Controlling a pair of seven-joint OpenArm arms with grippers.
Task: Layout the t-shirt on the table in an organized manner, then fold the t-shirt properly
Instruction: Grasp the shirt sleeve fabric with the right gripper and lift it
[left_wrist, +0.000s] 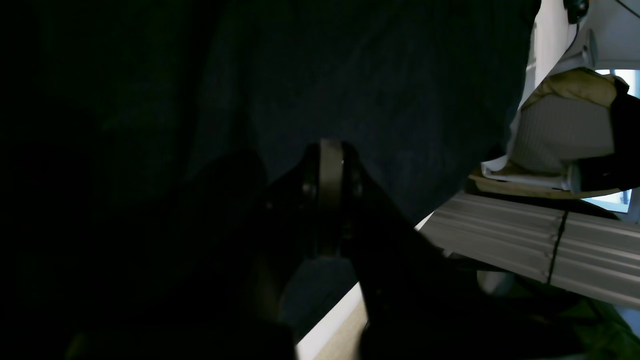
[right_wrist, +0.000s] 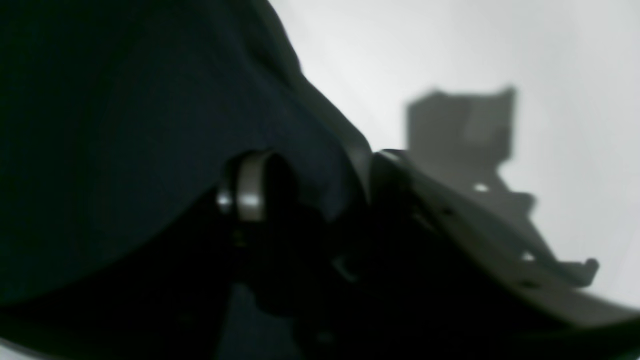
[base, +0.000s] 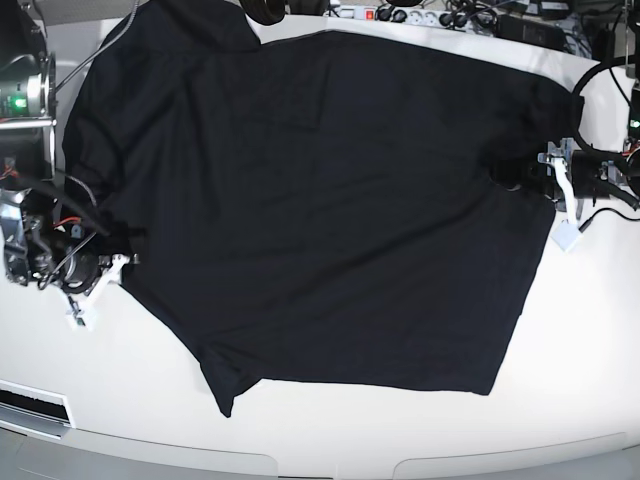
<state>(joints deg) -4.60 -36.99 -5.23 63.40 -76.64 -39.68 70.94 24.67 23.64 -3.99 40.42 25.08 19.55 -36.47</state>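
T-shirt (base: 320, 210) spread on table (base: 330, 430).

The t-shirt (base: 320, 210) covers most of the table (base: 330, 430), from the upper left of the base view to the right centre. Bare white surface runs along the lower edge and into both lower corners, passable. The upper edge is blocked by cables and a power strip (base: 400, 13). Arm hardware occupies both side margins at mid-height.
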